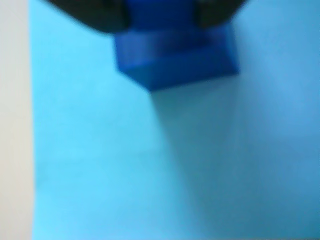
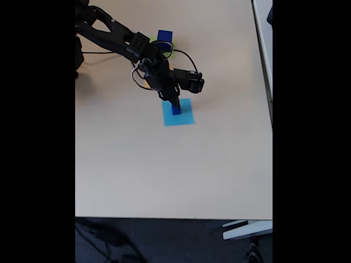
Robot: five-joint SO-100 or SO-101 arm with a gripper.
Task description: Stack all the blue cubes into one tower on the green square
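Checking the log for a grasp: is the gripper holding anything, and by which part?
Apparently nothing: a blue cube over the light blue square, gripper at its top; the jaws are too nearly shut to hold it.

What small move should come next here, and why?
Probably opening the fingers. The end effector sits low over the light blue square, apparently nearly shut at the top of a small blue cube there, while a larger blue cube waits on the green square behind the arm.
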